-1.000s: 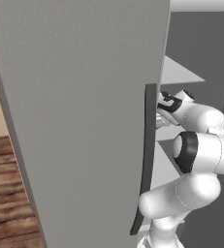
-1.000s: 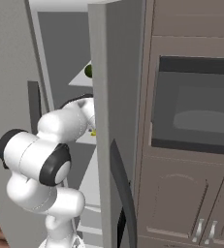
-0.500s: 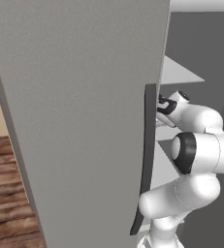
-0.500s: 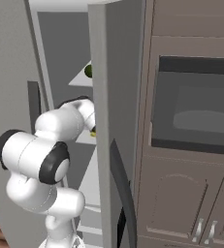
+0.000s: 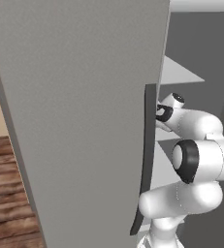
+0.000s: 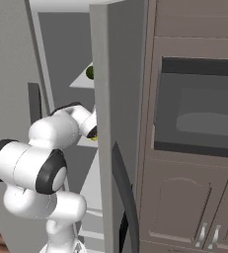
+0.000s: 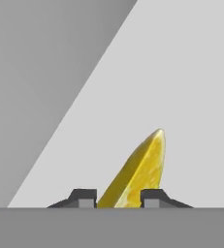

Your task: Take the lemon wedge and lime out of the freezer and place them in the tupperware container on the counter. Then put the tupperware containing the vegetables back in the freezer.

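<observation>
Inside the freezer [image 6: 66, 44], the gripper [image 7: 118, 199] stood narrowed about the wedge [image 7: 137, 169] on its shelf; lime [image 6: 90, 72], tub and return all remained.

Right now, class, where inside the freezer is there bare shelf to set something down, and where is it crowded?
Hand view: bare pale shelf lies above and right of the lemon wedge. It is crowded at the gripper, whose fingertips flank the wedge.

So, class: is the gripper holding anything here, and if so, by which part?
The gripper has its fingertips on either side of the lemon wedge, at its lower end; whether the grip is complete cannot be told.
</observation>
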Controlling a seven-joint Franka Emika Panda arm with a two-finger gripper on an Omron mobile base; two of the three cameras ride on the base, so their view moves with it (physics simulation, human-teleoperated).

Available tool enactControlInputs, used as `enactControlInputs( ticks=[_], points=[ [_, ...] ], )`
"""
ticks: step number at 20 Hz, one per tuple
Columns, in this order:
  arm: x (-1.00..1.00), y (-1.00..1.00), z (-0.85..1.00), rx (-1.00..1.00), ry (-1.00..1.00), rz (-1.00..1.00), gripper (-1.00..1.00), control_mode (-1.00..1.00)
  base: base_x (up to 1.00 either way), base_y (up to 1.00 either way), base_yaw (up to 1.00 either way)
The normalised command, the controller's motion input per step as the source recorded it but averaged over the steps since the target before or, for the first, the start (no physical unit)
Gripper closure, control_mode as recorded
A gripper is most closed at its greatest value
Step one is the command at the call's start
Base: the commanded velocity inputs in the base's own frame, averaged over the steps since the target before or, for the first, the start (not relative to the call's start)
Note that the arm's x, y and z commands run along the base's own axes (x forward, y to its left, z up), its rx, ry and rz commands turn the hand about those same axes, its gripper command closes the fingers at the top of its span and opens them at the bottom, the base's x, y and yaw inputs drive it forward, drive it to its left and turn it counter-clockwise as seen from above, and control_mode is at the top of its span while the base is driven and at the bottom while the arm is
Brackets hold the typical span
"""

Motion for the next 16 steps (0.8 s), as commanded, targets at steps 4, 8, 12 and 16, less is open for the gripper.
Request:
enactControlInputs(
  ticks=[4, 8, 12, 16],
  points=[
    [0.0, -0.04, 0.03, 0.0, 0.03, 0.0, 1.0, -1.0, 0.0, 0.0, 0.0],
    [-0.21, -0.24, 0.36, 0.04, 0.03, 0.0, 1.0, -1.0, 0.0, 0.0, 0.0],
    [-0.65, -0.06, 0.32, 0.0, 0.0, 0.0, 1.0, -1.0, 0.0, 0.0, 0.0],
    [-0.73, 0.0, 0.21, 0.0, 0.0, 0.0, 1.0, -1.0, 0.0, 0.0, 0.0]
  ],
)
